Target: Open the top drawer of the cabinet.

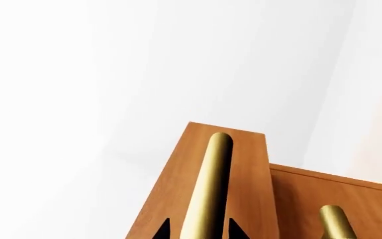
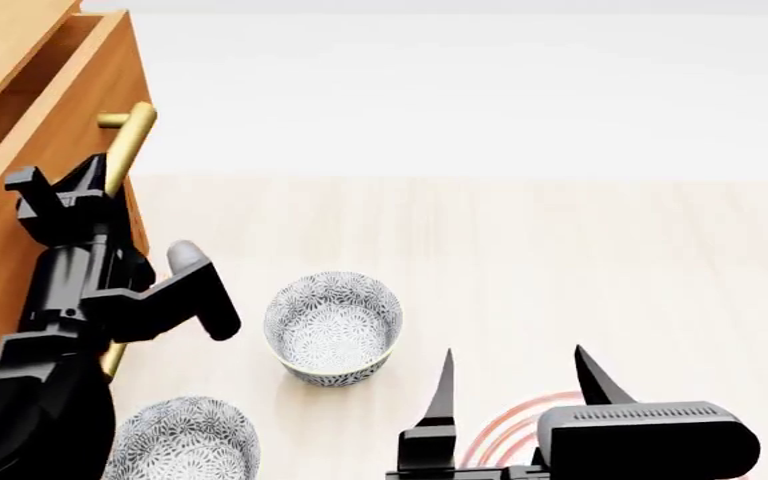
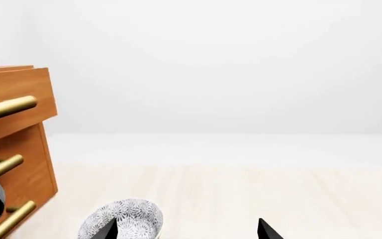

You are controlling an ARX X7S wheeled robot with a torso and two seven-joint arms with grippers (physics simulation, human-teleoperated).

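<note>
At the head view's left edge the top drawer (image 2: 37,120) juts from the cabinet (image 2: 17,290), its brass handle (image 2: 128,140) lengthwise across the front, clasped between the left gripper's (image 2: 107,175) fingers; two patterned bowls (image 2: 333,328) sit nearby, the right gripper (image 2: 511,385) spread, its arm cropped.

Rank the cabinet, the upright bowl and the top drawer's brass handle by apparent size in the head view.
1. cabinet, cropped by the frame
2. upright bowl
3. brass handle, partly hidden by the left gripper
</note>
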